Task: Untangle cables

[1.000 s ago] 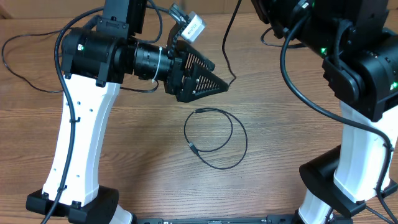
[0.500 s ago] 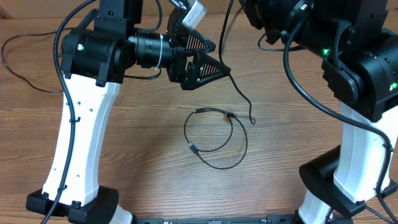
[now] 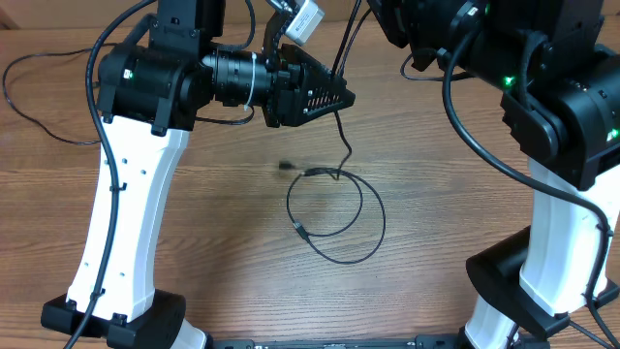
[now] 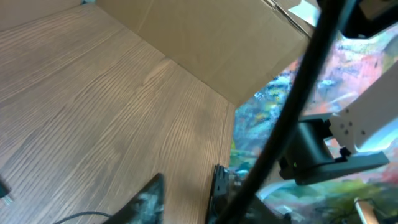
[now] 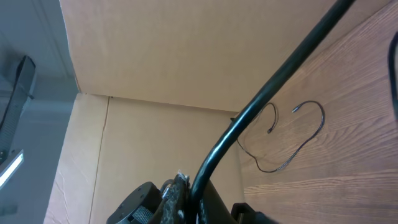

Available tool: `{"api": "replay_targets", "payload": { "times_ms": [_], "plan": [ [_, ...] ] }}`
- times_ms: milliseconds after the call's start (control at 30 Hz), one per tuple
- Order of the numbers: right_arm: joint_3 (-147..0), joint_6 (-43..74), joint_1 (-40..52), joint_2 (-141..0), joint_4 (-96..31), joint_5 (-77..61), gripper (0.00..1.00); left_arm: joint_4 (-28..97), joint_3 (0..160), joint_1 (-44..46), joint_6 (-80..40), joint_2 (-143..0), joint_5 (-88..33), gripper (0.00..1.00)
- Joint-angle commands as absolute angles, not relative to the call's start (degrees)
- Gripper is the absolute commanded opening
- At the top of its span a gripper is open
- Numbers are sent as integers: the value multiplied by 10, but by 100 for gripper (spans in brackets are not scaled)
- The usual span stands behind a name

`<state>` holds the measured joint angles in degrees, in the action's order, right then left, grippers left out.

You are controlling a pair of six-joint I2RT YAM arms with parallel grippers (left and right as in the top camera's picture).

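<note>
One thin black cable lies as a loop on the wood in the middle of the overhead view. A second cable hangs from the top edge past my left gripper down to the loop. A blurred plug end shows just left of the loop. In the left wrist view the left gripper has its jaws a little apart, with wood showing between them, and the cable crosses beside the right finger. My right gripper is shut on that hanging cable. A third thin cable lies on the table beyond.
Cardboard walls stand along the far table edge. Both white arm columns rise from the front corners. Thicker black arm wiring loops at the far left, and more hangs by the right arm.
The left gripper's jaws have narrowed from wide open, and the gripper has lifted slightly toward the hanging cable. The cable's lower end has swung left onto the loop.
</note>
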<state>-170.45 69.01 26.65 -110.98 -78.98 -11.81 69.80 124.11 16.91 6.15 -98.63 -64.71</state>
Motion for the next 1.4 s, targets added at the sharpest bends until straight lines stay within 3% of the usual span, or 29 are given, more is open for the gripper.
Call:
{"api": "replay_targets", "payload": {
  "times_ms": [0, 400, 900, 1000, 1367],
  "plan": [
    [-1706, 692, 266, -1108, -787, -121, 4, 696, 1242, 174, 60, -981, -663, 22],
    [-1706, 692, 266, -1108, -787, -103, 4, 696, 1242, 173, 60, -981, -663, 30],
    [-1706, 692, 266, -1108, -788, -104, 4, 695, 1242, 173, 60, -981, -676, 22],
    [-1706, 692, 266, -1108, -788, -104, 4, 695, 1242, 173, 60, -981, -676, 11],
    [-1706, 692, 266, -1108, -790, -104, 4, 696, 1242, 173, 60, -981, -676, 18]
  ]
}}
